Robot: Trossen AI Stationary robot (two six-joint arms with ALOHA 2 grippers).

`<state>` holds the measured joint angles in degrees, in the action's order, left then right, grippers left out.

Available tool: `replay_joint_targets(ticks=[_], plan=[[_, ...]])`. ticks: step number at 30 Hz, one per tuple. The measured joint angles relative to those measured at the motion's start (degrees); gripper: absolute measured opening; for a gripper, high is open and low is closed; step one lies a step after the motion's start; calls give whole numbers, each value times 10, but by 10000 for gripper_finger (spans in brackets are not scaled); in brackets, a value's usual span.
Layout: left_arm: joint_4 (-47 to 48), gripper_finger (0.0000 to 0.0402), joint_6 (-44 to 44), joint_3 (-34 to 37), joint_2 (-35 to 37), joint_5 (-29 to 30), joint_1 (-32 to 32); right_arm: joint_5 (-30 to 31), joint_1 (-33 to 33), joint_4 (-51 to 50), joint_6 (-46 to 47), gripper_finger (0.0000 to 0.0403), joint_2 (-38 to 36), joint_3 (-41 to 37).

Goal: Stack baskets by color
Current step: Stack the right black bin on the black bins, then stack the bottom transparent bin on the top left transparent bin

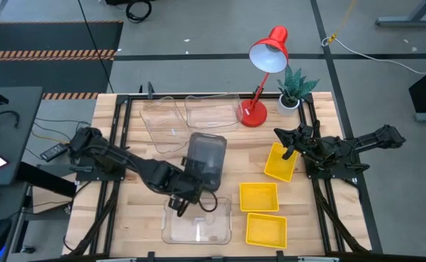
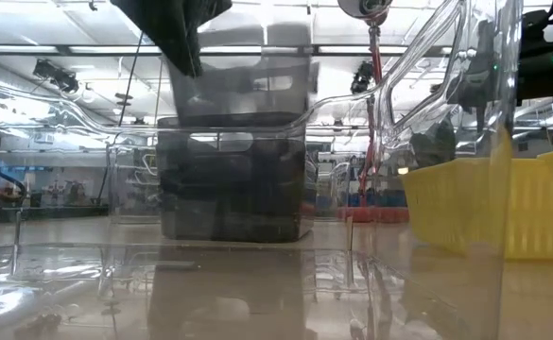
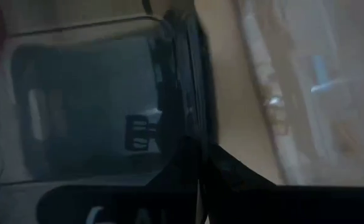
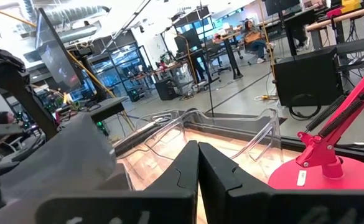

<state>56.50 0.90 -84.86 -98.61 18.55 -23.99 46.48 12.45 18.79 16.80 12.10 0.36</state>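
Observation:
A dark grey basket [image 1: 207, 156] sits at the table's middle, and my left gripper [image 1: 191, 191] is shut at its near left corner. In the low view a grey basket [image 2: 243, 85] shows above a darker one [image 2: 233, 179] that stands on the table; whether they touch I cannot tell. Three yellow baskets [image 1: 260, 196] lie to the right. Two clear baskets [image 1: 162, 124] lie at the far side and one [image 1: 198, 222] near the front edge. My right gripper [image 1: 284, 138] waits shut and level at the far right, touching nothing. My left gripper pinches the dark grey basket's rim [image 3: 191, 118] between its two fingers, slanting down from the table's left. The wall runs straight away from the fingertips [image 3: 188, 180], with the basket's inside [image 3: 88, 112] on one side and bare table on the other. The fingers themselves hide how far back it reaches.
A red desk lamp [image 1: 260, 73] and a small potted plant [image 1: 294, 91] stand at the far right, close to my right gripper. Black frame rails [image 1: 118, 145] run along both sides of the wooden table. The nearest clear basket fills most of the low view.

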Motion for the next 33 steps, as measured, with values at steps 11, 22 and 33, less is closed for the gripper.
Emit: replay_joint_targets(ticks=[11, 22, 33], plan=[[-2, 11, 41, 2, 0, -74, 2, 0, 0, 0, 0, 12, 0, 0], [-4, 71, 31, 2, 0, -109, 18, -1, 0, 0, 0, 12, 0, 0], [-1, 194, 31, 2, 5, -128, 51, -1, 0, 0, 0, 12, 0, 0]])
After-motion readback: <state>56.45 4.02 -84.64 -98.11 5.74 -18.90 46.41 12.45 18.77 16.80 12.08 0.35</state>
